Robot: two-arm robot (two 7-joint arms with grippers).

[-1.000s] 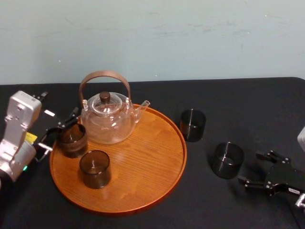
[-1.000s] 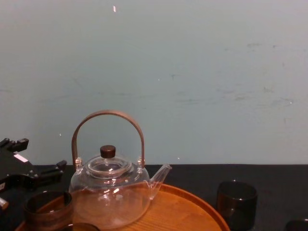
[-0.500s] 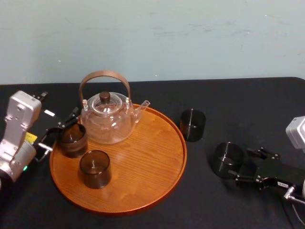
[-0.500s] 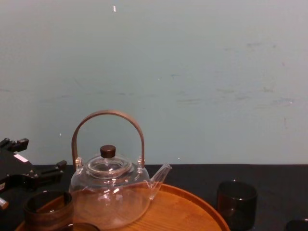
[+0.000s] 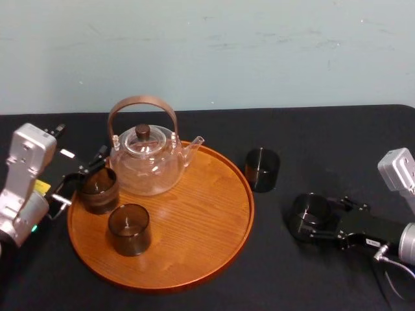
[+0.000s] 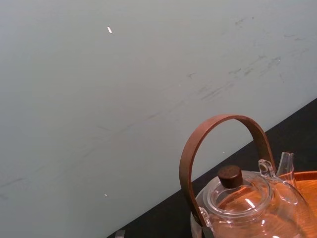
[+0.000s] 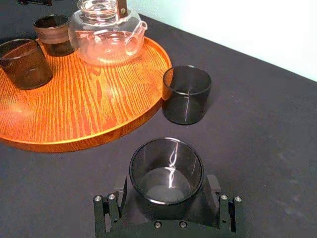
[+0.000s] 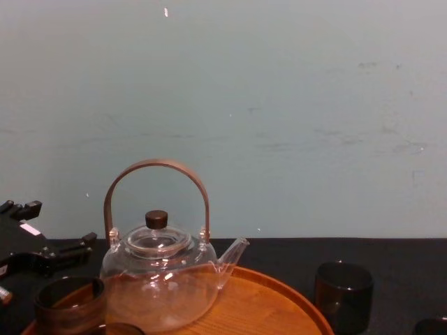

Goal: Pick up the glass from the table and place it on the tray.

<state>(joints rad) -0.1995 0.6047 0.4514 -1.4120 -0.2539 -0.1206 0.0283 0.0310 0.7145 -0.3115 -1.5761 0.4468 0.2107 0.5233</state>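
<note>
Fingers (image 7: 110, 210) spread astride the glass (image 7: 166, 171) — right gripper (image 7: 166, 196) low and level, left gripper (image 5: 81, 178) parked

Chest view: tray (image 8: 279, 299) cut by the bottom edge; glass (image 8: 433, 327) just a dark sliver in the corner. Left wrist view: teapot (image 6: 252, 208) cropped by two edges. Right wrist view: right gripper (image 7: 168, 182) body runs off frame.

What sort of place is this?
Probably a test bench staged for tea service: a black-covered table against a bare pale wall, holding a wooden tray and glass teapot. The right hand straddles a dark glass beside the tray; the left hand sits at the tray's left edge.
</note>
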